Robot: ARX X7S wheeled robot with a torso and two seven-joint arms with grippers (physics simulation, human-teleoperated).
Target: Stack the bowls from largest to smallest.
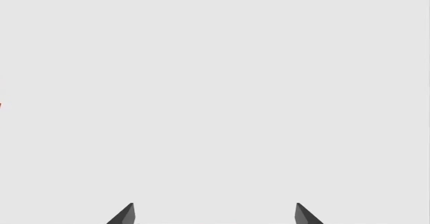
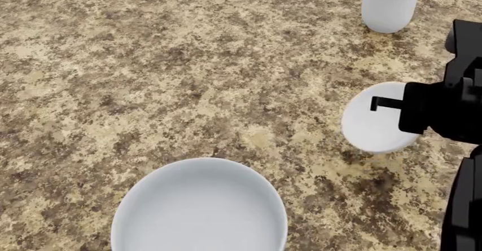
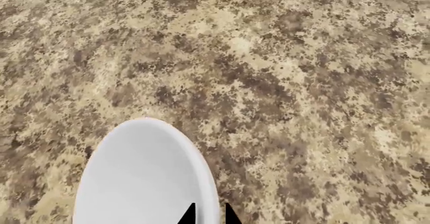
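The large white bowl (image 2: pixel 200 211) sits on the counter at the near middle of the head view. To its right is a small shallow white bowl (image 2: pixel 373 127), seen again in the right wrist view (image 3: pixel 141 178). My right gripper (image 2: pixel 376 103) (image 3: pixel 211 215) is shut on this small bowl's rim, one fingertip inside and one outside. My left gripper (image 1: pixel 215 216) is open, its fingertips (image 1: pixel 128 215) wide apart with nothing between them, facing a plain pale surface. It does not show in the head view.
A taller white pot with a red-and-green plant (image 2: pixel 389 5) stands at the far right of the speckled brown stone counter (image 2: pixel 188 82). My black right arm (image 2: pixel 459 206) fills the right edge of the head view.
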